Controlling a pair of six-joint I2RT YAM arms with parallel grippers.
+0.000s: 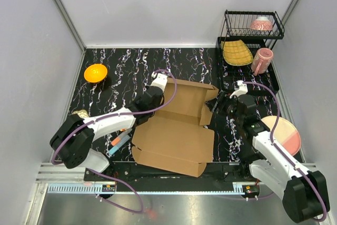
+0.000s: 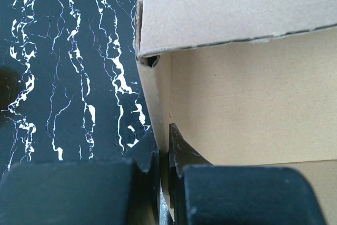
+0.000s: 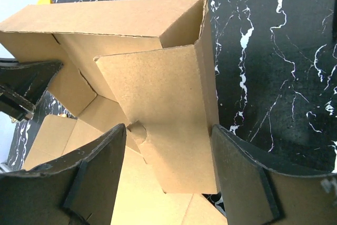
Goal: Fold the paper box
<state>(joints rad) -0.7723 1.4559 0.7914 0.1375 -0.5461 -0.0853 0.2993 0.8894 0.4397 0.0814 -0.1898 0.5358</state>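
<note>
The paper box [image 1: 176, 140] is a brown cardboard mailer lying half-formed at the table's middle, its lid panel flat toward the near edge. My left gripper [image 1: 157, 101] is shut on the box's upright left wall [image 2: 158, 98], close to the back-left corner; in the left wrist view the gripper [image 2: 164, 148] pinches that thin wall between its fingers. My right gripper [image 1: 220, 103] is at the box's right end. In the right wrist view it [image 3: 167, 130] stands open, wide, with a side flap [image 3: 168, 130] between its fingers and the right finger [image 3: 237, 156] against the flap's edge.
An orange bowl [image 1: 95, 72] sits far left. A black dish rack [image 1: 274, 32] at the back right holds a pink bowl [image 1: 261, 23]; a yellow plate [image 1: 237, 52] and pink mug [image 1: 262, 60] are below it. A pink-and-cream plate [image 1: 287, 133] lies right. Markers [image 1: 120, 142] lie left of the box.
</note>
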